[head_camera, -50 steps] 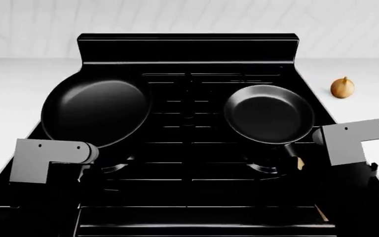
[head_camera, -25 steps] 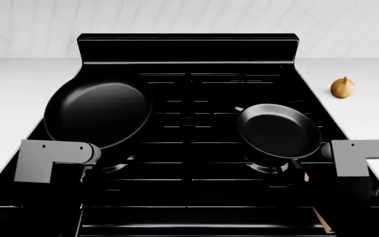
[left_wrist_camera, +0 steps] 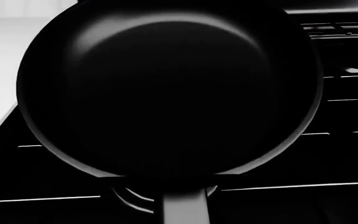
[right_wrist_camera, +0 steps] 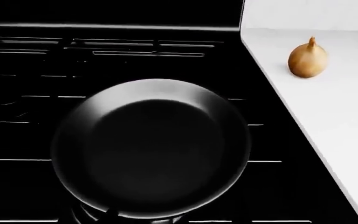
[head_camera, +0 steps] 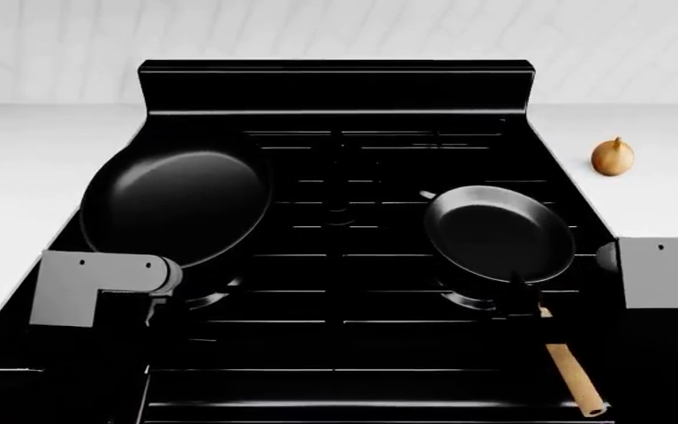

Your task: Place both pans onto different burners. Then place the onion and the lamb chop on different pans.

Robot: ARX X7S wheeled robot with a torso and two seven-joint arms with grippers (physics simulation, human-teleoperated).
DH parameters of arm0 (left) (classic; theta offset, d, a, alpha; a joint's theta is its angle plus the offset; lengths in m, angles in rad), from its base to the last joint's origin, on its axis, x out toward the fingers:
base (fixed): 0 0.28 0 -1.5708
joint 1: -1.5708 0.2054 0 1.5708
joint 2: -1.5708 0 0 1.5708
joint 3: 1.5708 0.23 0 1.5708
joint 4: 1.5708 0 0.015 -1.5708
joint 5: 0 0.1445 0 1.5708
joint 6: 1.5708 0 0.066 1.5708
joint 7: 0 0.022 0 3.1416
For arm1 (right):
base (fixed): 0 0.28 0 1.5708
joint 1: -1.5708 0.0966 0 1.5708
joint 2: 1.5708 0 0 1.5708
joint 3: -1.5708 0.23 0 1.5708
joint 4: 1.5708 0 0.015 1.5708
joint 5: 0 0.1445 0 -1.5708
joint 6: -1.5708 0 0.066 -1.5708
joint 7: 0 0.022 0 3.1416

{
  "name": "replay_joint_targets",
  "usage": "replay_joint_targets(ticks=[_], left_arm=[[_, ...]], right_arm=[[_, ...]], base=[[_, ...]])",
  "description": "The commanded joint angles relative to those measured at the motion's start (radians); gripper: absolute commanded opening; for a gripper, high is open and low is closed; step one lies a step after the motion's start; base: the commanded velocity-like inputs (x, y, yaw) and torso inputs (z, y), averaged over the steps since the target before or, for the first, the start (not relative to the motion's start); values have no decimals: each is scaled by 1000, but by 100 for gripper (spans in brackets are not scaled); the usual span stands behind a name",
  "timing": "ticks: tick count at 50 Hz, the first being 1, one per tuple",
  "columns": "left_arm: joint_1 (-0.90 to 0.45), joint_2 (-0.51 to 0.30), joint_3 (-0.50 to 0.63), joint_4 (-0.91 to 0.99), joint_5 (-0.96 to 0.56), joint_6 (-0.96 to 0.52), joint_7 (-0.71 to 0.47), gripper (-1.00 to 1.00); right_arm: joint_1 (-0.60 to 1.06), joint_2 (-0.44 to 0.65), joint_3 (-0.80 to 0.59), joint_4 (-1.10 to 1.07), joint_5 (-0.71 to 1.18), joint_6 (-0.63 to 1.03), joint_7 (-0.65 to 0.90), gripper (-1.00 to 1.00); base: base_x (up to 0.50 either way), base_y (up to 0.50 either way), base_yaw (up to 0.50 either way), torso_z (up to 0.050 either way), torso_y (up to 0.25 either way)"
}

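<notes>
Pans step nearly done: we hold the big pan [head_camera: 177, 205] just ahead of our left gripper [head_camera: 151, 305], grip can't be told, wooden-handled pan [head_camera: 500, 233] sits on a burner before our right, w/ onion [head_camera: 613, 156] further off, next.

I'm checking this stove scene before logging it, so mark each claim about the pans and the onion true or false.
1. The small black pan with the light wooden handle sits over the front right burner. True.
2. The golden-brown onion lies inside that pan. False: it rests on the white counter right of the black stove.
3. The large black pan is on the stove's left side. True.
4. A lamb chop lies in the large pan. False: both pans are empty.
</notes>
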Motion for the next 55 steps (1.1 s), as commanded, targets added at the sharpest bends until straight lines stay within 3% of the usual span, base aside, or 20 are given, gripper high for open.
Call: replay_joint_targets(ticks=[1,10,24,49,50,55], left_arm=[[-28,-3,-29,-1,37,14,-8,-100],[-63,-20,-24,-35,49,5,-7,-100],[-3,-70,-45,-69,120,11,17,-100],[105,-31,-13,-97,196,48,95,-100],[103,-33,-13,-96,193,47,95,100],[94,-37,-14,-95,176,43,93,100]], right_arm=[[140,56,30,-115,191,32,149,100],[400,171,6,-175,475,-11,346,100],[319,139,33,-151,382,-6,281,100],[290,121,28,-144,338,-10,253,100],[290,121,28,-144,337,-11,252,100],[286,121,28,-143,333,-12,248,100]], base=[[0,0,0,0,0],[0,0,0,1,2],[0,0,0,1,2],[0,0,0,1,2],[0,0,-3,0,0],[0,0,0,0,0]])
